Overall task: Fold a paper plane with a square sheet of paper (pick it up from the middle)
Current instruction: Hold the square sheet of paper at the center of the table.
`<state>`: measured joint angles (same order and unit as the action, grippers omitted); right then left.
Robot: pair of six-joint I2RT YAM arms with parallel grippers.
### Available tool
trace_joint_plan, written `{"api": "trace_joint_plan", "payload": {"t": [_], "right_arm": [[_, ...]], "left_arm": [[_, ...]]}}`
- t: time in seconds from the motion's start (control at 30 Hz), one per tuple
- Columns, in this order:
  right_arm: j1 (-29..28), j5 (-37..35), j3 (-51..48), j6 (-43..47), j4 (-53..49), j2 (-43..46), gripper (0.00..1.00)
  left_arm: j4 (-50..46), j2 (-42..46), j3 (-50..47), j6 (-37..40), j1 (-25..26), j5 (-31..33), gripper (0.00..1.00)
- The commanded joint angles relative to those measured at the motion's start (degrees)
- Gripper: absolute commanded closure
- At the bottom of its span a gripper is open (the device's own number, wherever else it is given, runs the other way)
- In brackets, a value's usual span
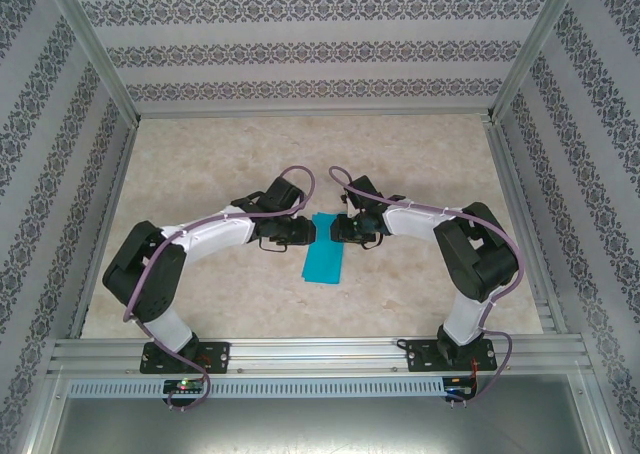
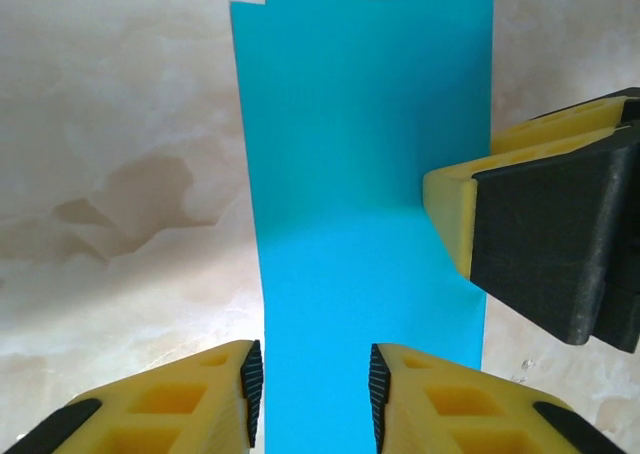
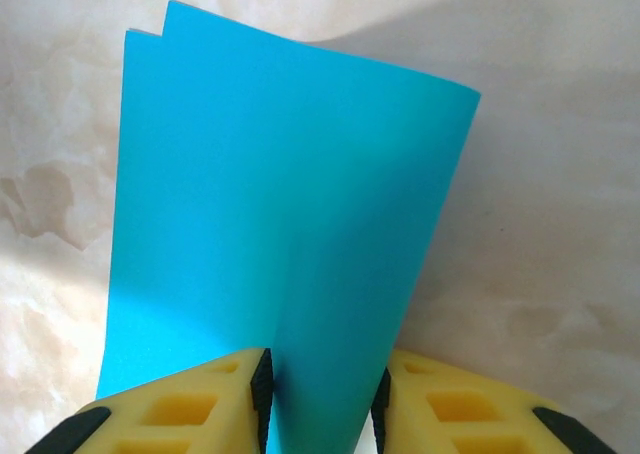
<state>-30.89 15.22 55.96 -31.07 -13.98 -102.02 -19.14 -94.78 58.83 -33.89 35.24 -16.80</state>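
The square sheet of paper point(image 1: 322, 259) is teal-blue and lies folded double into a narrow strip in the middle of the table, between both grippers. My left gripper point(image 1: 306, 232) hangs over the strip's far end; its jaws point(image 2: 315, 386) stand apart with the paper point(image 2: 360, 174) beneath them. My right gripper point(image 1: 336, 230) faces it from the right. Its jaws point(image 3: 320, 399) close round a raised, rounded flap of the paper point(image 3: 290, 204), which fills the space between the pads. One right finger point(image 2: 545, 244) shows at the paper's right edge in the left wrist view.
The table point(image 1: 200, 154) is pale marbled stone with patterned walls on three sides and a metal rail point(image 1: 320, 352) at the near edge. Both arms bend inward toward the centre.
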Motion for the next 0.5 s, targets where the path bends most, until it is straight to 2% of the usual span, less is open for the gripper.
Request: {"api": "trace_joint_plan", "payload": {"t": [0.0, 0.2, 0.47], "right_arm": [[-0.46, -2.91, -0.78, 2.39, -2.83, 1.03, 0.66], [-0.97, -3.58, -0.18, 3.03, -3.39, 0.71, 0.65], [-2.05, -4.8, 0.76, 3.68, -4.46, -0.29, 0.63]], "left_arm": [[-3.22, 3.03, -0.1, 1.45, -0.09, 3.01, 0.61], [-4.28, 5.33, -0.64, 1.68, -0.52, 3.88, 0.54], [-3.89, 7.91, -2.48, 0.41, -1.48, 1.94, 0.46]]}}
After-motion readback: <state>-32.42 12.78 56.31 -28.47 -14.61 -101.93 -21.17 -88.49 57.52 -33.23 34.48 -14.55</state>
